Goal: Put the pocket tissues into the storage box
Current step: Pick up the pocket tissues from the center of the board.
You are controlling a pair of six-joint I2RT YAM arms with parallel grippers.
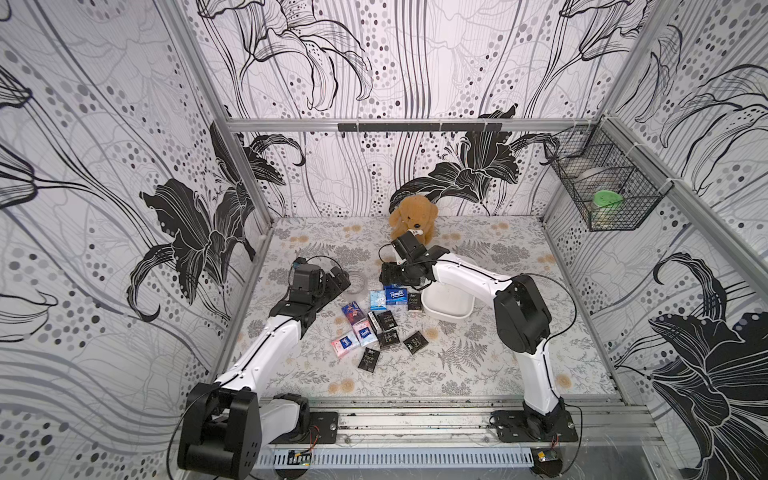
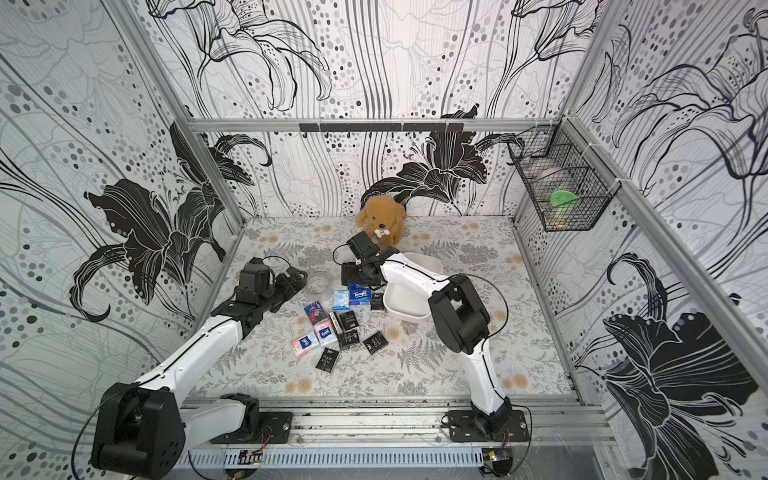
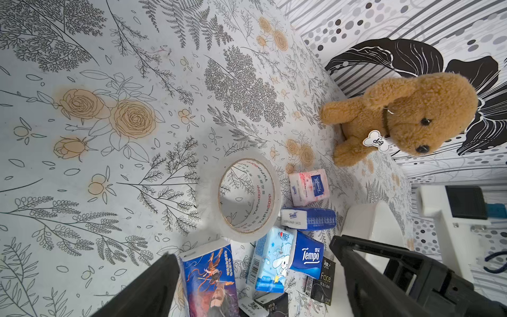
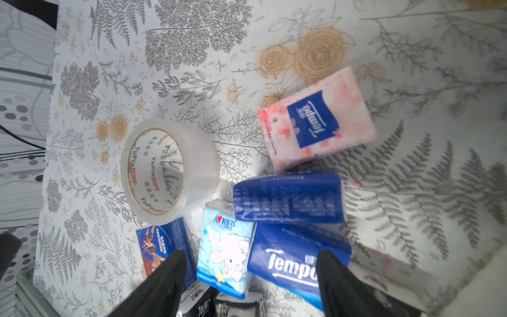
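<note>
Right end effector [image 4: 252,256], jaws spread, is hovering over the dark blue Tempo packet [image 4: 285,264] among pocket tissues [image 1: 386,321] lying on the surface [image 4: 192,68] beside the storage box [image 1: 446,308]; judged light, soft, slick, best pinched across its width.

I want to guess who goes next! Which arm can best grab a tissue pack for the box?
Right. The right gripper hangs open over the dark blue Tempo packet, beside the storage box. The left gripper sits farther off, by the tape roll.
</note>
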